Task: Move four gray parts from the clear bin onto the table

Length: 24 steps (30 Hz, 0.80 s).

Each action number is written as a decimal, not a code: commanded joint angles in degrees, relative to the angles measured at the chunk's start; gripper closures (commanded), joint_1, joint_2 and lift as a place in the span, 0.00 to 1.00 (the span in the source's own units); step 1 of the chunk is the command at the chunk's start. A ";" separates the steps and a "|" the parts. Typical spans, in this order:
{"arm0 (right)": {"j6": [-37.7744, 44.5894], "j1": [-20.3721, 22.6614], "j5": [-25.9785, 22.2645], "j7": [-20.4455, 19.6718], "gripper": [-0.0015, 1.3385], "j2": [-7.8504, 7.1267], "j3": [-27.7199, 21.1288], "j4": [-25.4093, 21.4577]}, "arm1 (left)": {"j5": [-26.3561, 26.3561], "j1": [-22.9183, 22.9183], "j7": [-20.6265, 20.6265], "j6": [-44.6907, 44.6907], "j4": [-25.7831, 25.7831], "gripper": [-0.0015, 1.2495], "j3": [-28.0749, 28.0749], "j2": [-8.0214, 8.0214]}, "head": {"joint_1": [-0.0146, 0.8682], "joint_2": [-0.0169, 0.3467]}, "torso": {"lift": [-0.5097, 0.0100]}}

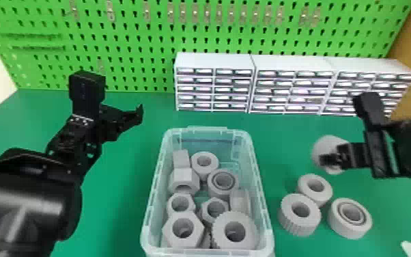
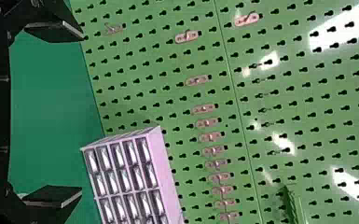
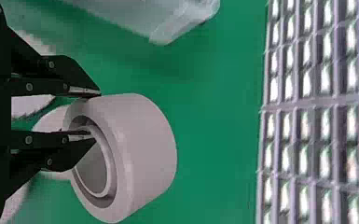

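White glare streaks the green pegboard [image 2: 151, 109] in the left wrist view.

We are seeing a green table [image 1: 119, 212] spreading across the head view. The clear bin [image 1: 212, 129] is standing at lower centre. At lower right a ribbed gray ring [image 1: 288, 220], a plain gray ring [image 1: 324, 197] and a grooved gray ring [image 1: 338, 224] are lying close together. White drawer cabinets [image 1: 214, 61] are standing side by side at upper right.
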 commanded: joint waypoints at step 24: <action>1.69 1.77 1.28 0.08 0.92 -2.92 -15.68 14.67 | -0.09 -0.68 -0.20 0.66 0.00 0.10 -1.12 0.61 | 0.79 0.12 | 0.89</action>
